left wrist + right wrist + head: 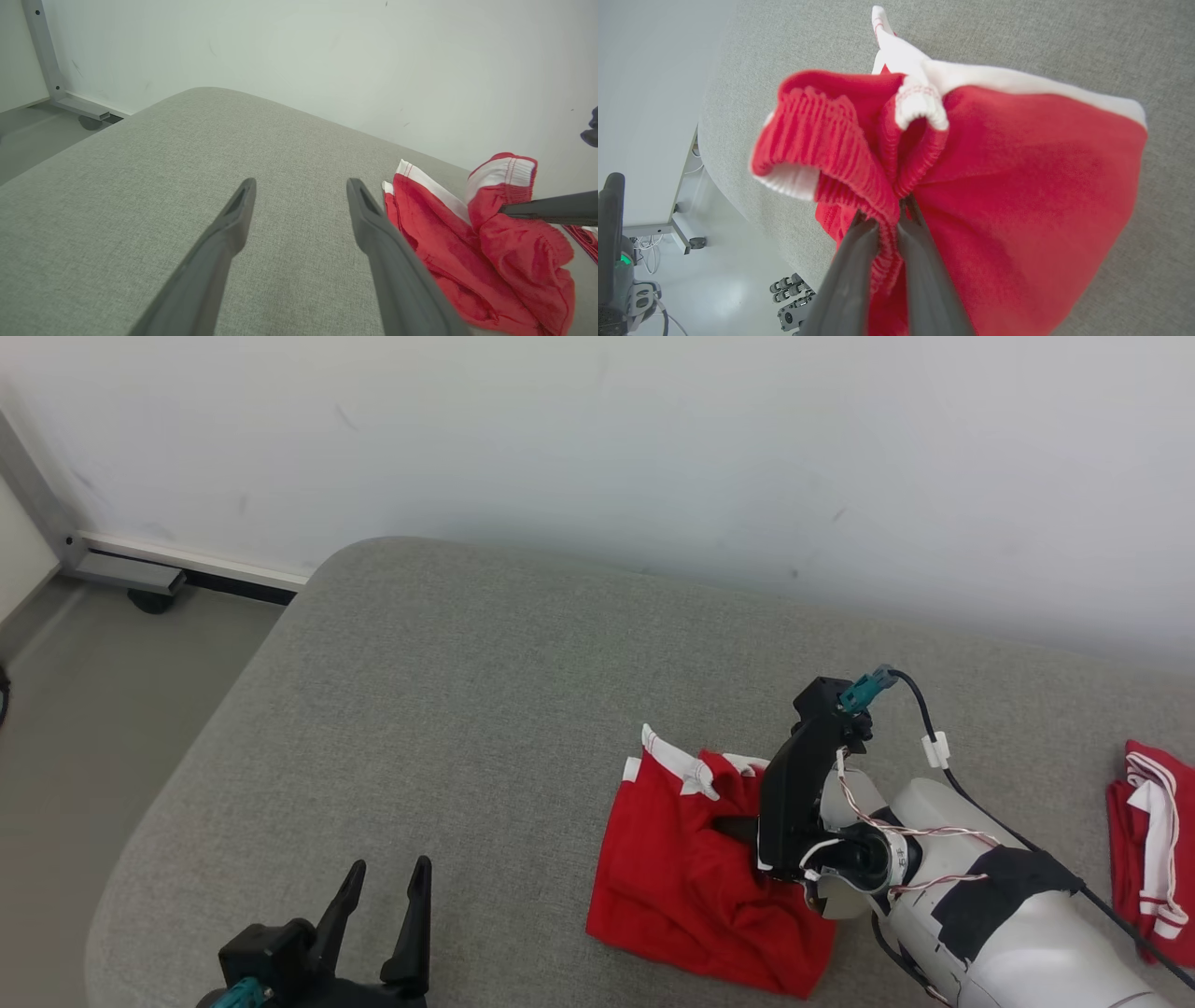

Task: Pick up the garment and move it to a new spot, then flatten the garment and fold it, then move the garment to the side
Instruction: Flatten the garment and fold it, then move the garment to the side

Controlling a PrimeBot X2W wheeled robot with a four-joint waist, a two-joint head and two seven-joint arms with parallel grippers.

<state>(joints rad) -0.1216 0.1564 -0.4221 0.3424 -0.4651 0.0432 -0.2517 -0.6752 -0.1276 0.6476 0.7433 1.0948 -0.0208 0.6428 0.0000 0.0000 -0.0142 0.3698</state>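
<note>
The garment (691,877) is a pair of red shorts with white trim, bunched on the grey cushioned surface (448,709) at centre right. My right gripper (733,826) is shut on its ribbed red waistband; in the right wrist view the fingertips of that gripper (887,219) pinch the fabric, and the garment (1017,186) hangs bunched around them. Part of the garment (467,247) is lifted off the surface in the left wrist view, with a dark finger (551,210) of the right gripper reaching in from the right. My left gripper (387,877) stands open at the lower left, well left of the cloth, nothing between its fingers (233,224).
A second red and white garment (1153,849) lies at the right edge of the surface. A white wall runs behind. Off the surface's left edge are grey floor and a metal frame foot (131,569).
</note>
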